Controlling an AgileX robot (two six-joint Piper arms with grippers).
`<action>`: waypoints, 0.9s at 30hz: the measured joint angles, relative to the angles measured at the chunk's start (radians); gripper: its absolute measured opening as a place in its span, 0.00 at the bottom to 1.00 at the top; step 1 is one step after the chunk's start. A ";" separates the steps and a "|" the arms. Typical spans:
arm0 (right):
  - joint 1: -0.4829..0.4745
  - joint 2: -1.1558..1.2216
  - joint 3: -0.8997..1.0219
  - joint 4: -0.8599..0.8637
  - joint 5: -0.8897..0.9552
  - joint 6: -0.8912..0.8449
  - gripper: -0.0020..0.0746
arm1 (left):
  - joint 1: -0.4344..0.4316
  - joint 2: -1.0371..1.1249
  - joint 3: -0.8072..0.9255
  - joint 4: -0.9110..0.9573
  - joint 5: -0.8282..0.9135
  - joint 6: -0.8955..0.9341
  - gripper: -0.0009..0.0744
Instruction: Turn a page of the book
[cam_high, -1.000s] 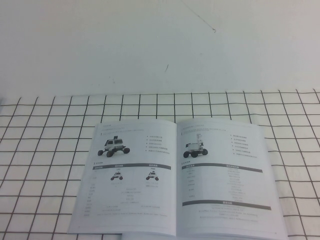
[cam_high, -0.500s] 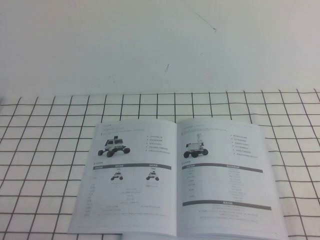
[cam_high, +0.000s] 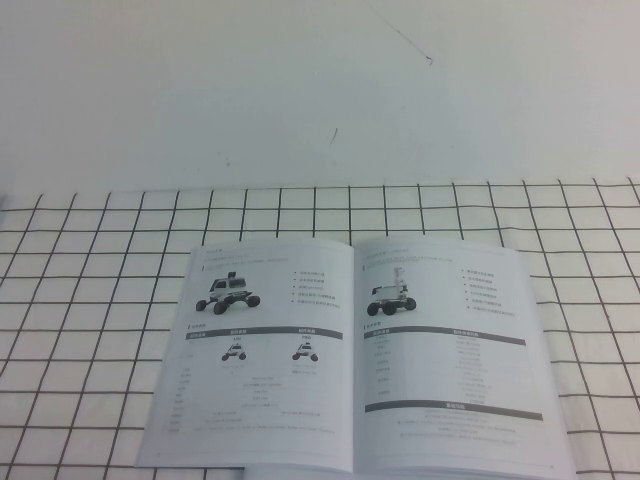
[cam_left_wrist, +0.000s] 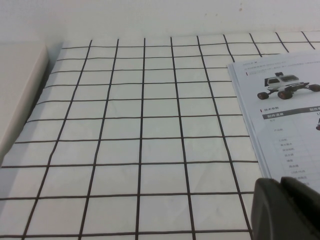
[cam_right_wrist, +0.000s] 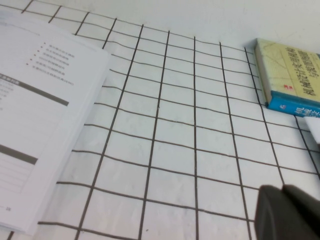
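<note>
The book lies open and flat on the checked cloth, near the front edge in the high view. Its left page and right page both show a small wheeled robot, bullet text and grey-headed tables. No arm appears in the high view. My left gripper is shut and empty, hovering over the cloth just off the book's left edge. My right gripper is shut and empty, over the cloth to the right of the book's right page.
A thick yellow and blue book lies on the cloth at the far right, seen only in the right wrist view. A beige surface borders the cloth's left edge. White wall stands behind the table.
</note>
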 joint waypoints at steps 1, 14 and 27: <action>0.000 0.000 0.000 0.002 0.000 0.000 0.02 | 0.000 0.000 0.000 0.000 0.000 0.000 0.01; 0.000 0.000 0.000 0.093 0.000 -0.004 0.02 | 0.000 0.000 0.000 0.000 0.000 0.000 0.01; 0.000 0.000 0.000 0.094 0.000 -0.004 0.02 | 0.000 0.000 0.000 0.000 0.000 0.000 0.01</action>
